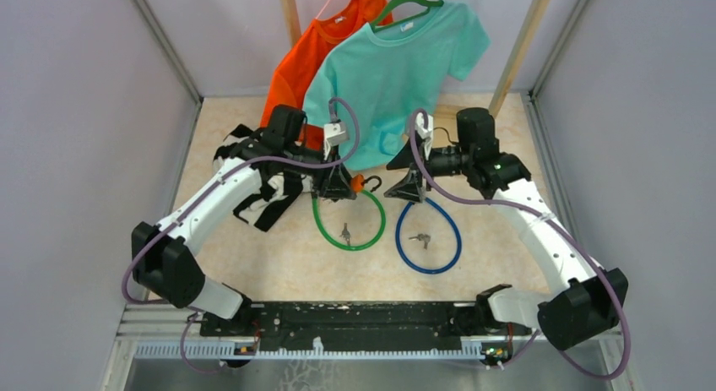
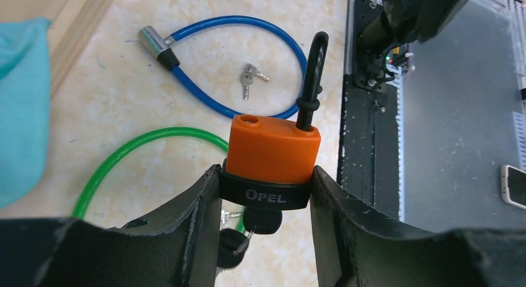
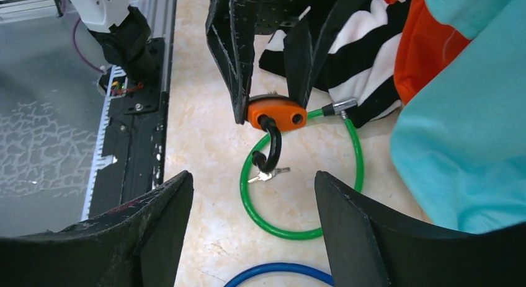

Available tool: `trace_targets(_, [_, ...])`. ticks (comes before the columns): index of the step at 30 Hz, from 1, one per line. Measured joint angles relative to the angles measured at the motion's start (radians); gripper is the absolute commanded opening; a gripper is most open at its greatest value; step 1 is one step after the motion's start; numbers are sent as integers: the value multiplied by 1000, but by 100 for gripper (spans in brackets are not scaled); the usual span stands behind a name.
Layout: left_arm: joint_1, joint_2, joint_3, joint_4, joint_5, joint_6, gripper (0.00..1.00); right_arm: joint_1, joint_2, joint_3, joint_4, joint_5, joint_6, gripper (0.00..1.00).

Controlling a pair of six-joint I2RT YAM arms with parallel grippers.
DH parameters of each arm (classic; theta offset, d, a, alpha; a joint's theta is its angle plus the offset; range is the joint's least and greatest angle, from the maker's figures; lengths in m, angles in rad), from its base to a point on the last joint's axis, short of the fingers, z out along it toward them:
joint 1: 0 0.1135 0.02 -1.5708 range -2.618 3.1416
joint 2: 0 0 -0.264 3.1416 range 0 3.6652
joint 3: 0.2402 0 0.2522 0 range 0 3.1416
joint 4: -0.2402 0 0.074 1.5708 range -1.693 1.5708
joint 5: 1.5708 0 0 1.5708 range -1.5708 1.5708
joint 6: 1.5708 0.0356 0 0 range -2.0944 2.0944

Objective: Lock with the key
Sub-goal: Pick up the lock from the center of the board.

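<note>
Left pincer is clamped on the orange padlock, held above the tabletop; right pincer gapes empty nearby. Pressing the swung-out shackle off-line could twist the padlock loose or miss its hole; the key underneath may get knocked.

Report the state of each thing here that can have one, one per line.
Orange plastic padlock, black shackle open, gripped.
Black-headed key, inserted in padlock's underside.
Left gripper, shut on padlock.
Right gripper, open, empty.
Green cable lock, closed loop, lying flat.
Blue cable lock, closed loop, lying flat.
</note>
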Motion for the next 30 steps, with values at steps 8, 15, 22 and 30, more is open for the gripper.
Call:
trace_targets(8, [-58,19,0,41,31,-71,0,55,55,0,-31,23,-25,55])
trace_targets(15, [-75,19,-11,55,40,-82,0,56,81,0,-43,28,-35,43])
trace_targets(22, [-82,18,-30,56,39,-82,0,56,81,0,-45,21,-43,16])
trace_targets(30, [-82,18,-48,68,42,-69,17,61,80,0,-106,5,-123,0])
